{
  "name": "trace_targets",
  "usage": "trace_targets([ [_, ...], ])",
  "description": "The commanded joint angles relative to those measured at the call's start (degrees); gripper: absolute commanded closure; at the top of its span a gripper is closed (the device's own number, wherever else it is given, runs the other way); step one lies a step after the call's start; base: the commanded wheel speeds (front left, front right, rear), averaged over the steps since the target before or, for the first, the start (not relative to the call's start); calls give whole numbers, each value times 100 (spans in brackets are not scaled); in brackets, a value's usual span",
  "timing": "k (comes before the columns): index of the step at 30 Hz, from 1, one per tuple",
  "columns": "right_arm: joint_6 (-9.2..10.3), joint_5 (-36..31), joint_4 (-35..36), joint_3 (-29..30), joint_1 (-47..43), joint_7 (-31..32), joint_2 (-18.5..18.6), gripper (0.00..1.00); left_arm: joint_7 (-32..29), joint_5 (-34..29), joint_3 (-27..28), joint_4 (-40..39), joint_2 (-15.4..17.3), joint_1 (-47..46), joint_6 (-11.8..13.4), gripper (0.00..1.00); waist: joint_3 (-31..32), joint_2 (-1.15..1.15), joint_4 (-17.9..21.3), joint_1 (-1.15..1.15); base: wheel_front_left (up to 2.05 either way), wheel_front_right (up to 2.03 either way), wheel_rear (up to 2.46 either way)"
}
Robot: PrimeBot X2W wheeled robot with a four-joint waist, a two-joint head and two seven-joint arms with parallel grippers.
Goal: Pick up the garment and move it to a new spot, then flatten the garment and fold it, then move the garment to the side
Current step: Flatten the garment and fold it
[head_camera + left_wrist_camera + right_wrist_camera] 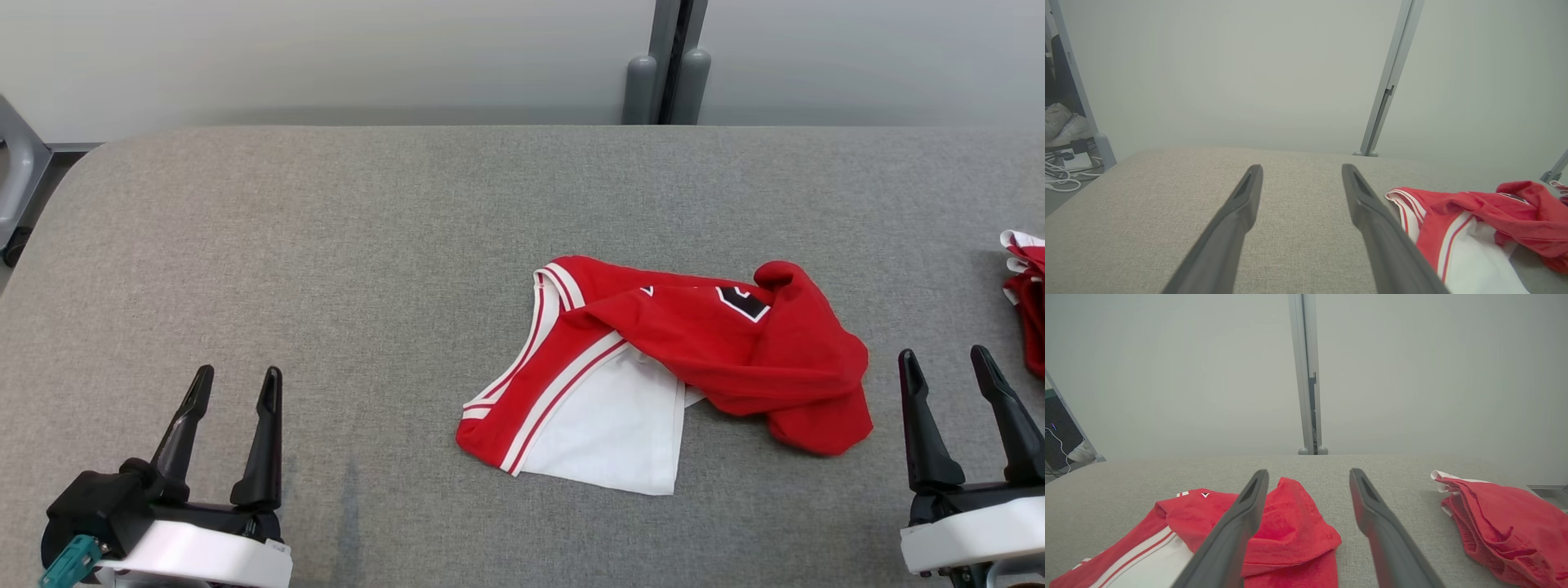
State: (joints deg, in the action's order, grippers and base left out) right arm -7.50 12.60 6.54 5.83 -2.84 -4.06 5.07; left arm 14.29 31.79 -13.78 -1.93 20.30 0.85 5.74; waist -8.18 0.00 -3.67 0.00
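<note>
Red-and-white jersey (pixel 653 351) lies crumpled on the grey fabric-covered table (pixel 326 245), right of centre. Its white panel and striped trim are toward the near edge, with the red part bunched over them. Left gripper (pixel 237 374) at lower left: 2 fingers spread wide, nothing between them, well apart from the jersey. Right gripper (pixel 943 355) at lower right: jaws equally wide, empty, near the jersey's bunched red end, not touching. A 2nd red garment pile (pixel 1027 302) sits at the table's right edge.
</note>
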Motion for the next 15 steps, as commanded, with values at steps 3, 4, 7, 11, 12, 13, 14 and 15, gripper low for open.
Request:
trace_targets([
  [3, 2, 13, 39, 34, -13, 19, -3, 0, -4, 0, -4, 11, 18, -70, -22, 0, -17, 0, -19, 0, 0, 0, 0],
  [4, 2, 16, 50, 31, 2, 26, -5, 0, -1, -9, -14, 15, 23, -100, -24, 0, -25, 0, -27, 0, 0, 0, 0],
  [7, 2, 26, 56, 24, 20, 30, -4, 0, 1, -46, -38, -26, 34, -156, -20, 0, -37, 0, -31, 0, 0, 0, 0],
  [11, 2, 44, 75, 23, 58, 33, -8, 0, -13, -164, -146, -200, 27, -305, -34, 0, -97, 0, -34, 0, 0, 0, 0],
  [12, 2, 47, 79, 17, 73, 27, -10, 0, -44, -194, -220, -258, 11, -376, -73, 0, -119, 0, -33, 0, 0, 0, 0],
  [13, 2, 46, 82, 10, 92, 26, -11, 0, -62, -232, -315, -313, -13, -459, -116, 0, -149, 0, -29, 0, 0, 0, 0],
  [14, 2, 43, 88, 8, 113, 25, -10, 0, -81, -279, -399, -347, -24, -571, -183, 0, -182, 0, -28, 0, 0, 0, 0],
  [15, 2, 41, 97, -5, 134, 24, -10, 0, -133, -323, -530, -360, -38, -664, -252, 0, -218, 0, -18, 0, 0, 0, 0],
])
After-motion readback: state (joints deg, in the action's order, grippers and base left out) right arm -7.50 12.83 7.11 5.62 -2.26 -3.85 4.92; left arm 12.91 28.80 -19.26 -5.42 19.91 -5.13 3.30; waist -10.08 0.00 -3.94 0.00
